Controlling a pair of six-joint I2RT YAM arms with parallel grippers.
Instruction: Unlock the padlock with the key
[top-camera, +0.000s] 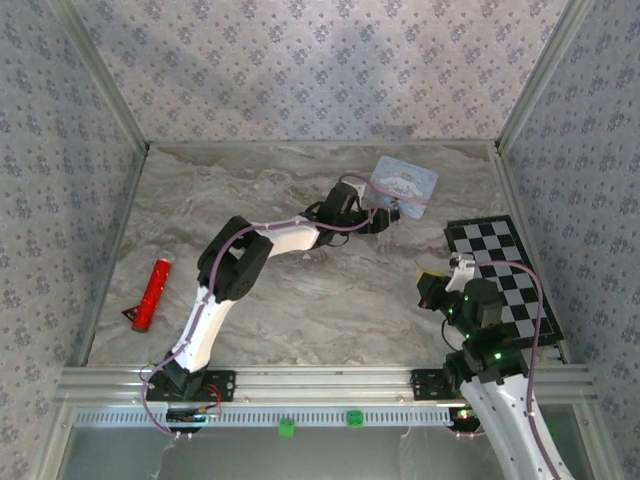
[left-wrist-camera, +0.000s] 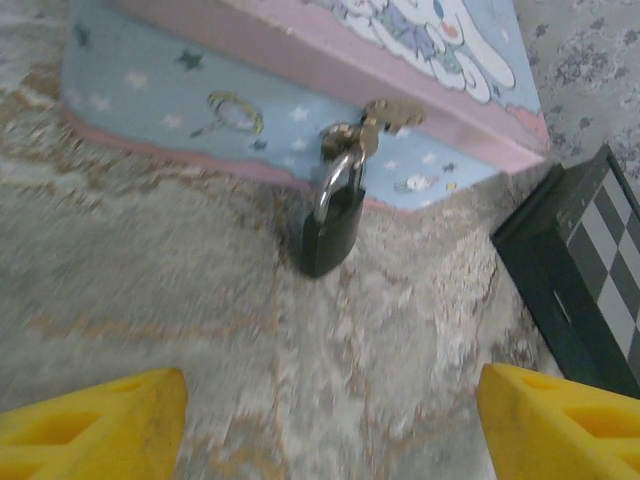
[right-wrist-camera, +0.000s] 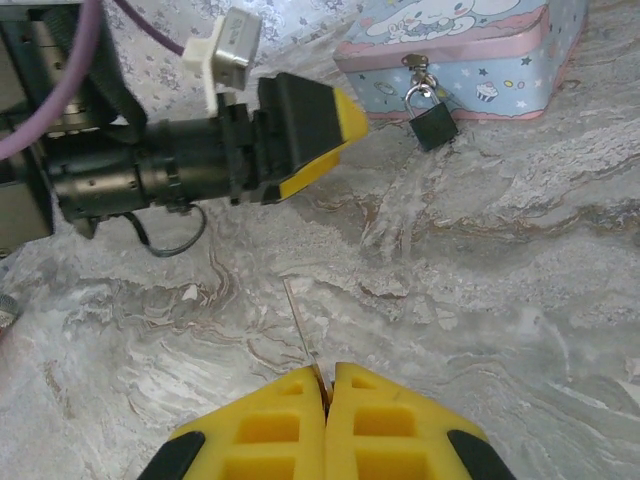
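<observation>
1. Left gripper (left-wrist-camera: 332, 395): jaws wide, nothing between them, padlock (left-wrist-camera: 333, 225) just ahead.
2. Padlock hangs from the hasp of the blue tin (left-wrist-camera: 180, 90), body resting on the tabletop (left-wrist-camera: 150, 270).
3. Right gripper (right-wrist-camera: 327, 385): jaws closed, pinching the thin key (right-wrist-camera: 300, 325), well apart from the padlock.

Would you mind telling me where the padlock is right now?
In the left wrist view the padlock hangs from the clasp of the blue tin, its body down on the table, straight ahead of the left arm's open jaws.
</observation>
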